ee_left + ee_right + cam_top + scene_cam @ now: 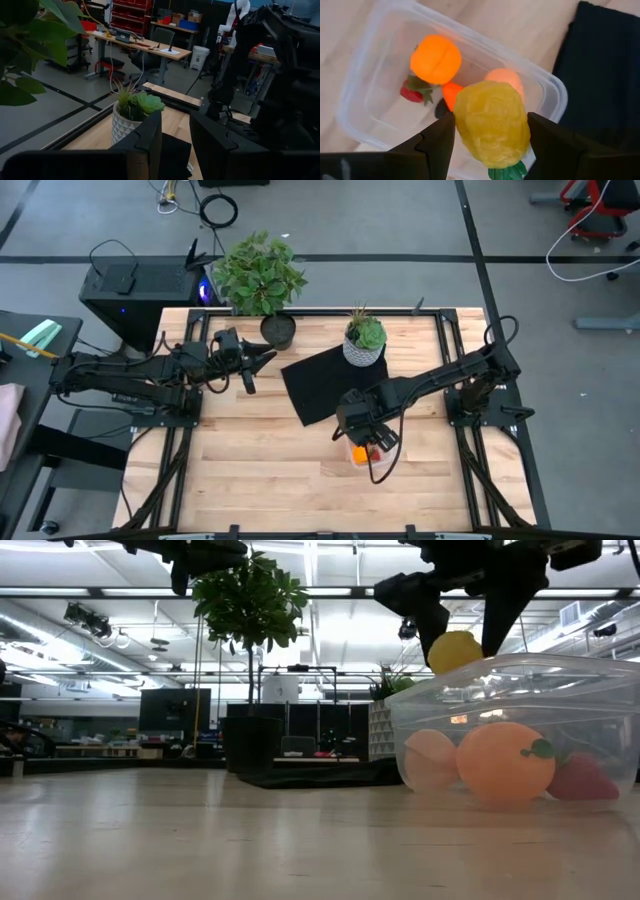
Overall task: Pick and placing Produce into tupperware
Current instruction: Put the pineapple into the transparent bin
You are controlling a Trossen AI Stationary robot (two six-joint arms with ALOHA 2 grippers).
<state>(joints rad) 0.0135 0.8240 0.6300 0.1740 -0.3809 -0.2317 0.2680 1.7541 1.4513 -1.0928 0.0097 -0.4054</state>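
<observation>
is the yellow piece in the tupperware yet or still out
Still out. The right gripper holds the yellow piece above the tupperware, clear of its rim in the low view.

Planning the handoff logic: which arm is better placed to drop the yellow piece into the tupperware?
Right. The right gripper grips the yellow piece directly above the tupperware; the left gripper waits near the potted plant.

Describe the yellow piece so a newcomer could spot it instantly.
Find the clear tupperware beside the black mat. Just above it, the right claw grips a lumpy yellow piece. It alone is yellow and not yet inside.
</observation>
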